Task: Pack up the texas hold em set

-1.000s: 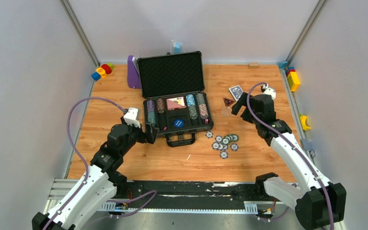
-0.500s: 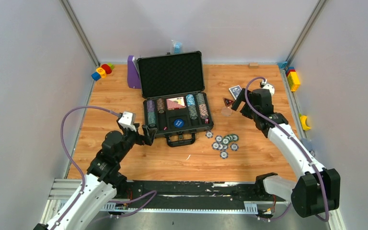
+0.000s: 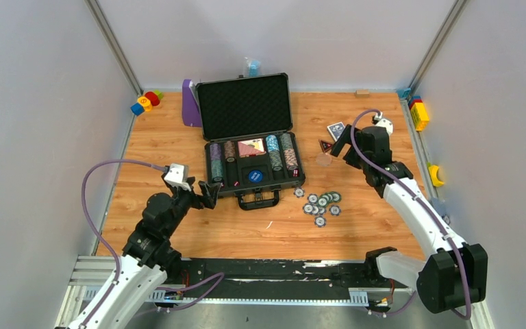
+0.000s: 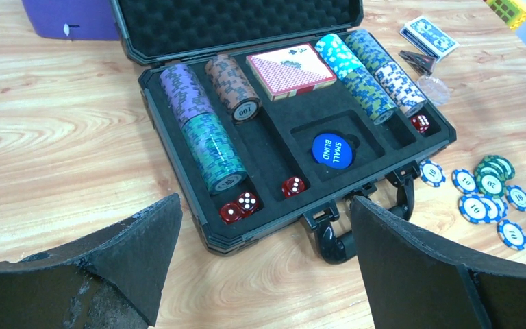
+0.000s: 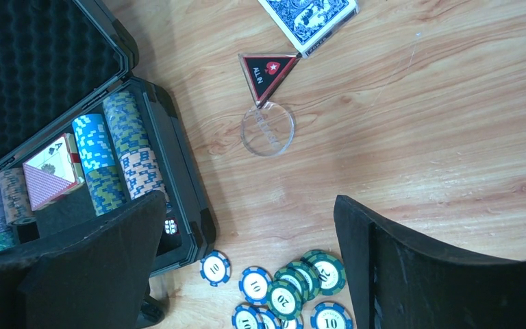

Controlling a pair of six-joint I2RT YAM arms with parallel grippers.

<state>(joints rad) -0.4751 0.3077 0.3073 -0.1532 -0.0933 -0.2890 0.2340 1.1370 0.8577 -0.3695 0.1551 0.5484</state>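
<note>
Left gripper (image 3: 209, 195), jaws wide: the front-left corner of the case (image 4: 274, 147) sits just ahead of it, handle (image 4: 332, 243) ahead-right, and the raised lid (image 4: 240, 24) walls off the far side; bare table (image 4: 55, 137) to its left is the open lane, running up to the purple stand (image 4: 68, 14). Right gripper (image 5: 250, 202), jaws wide, hangs over bare table: case wall close on its left, loose chips (image 5: 287, 288) crowd the space behind the tips, and the clear disc (image 5: 267, 129), ALL IN triangle (image 5: 267, 72) and card deck (image 5: 308, 17) line up straight ahead. Everything to its right is free table.
</note>
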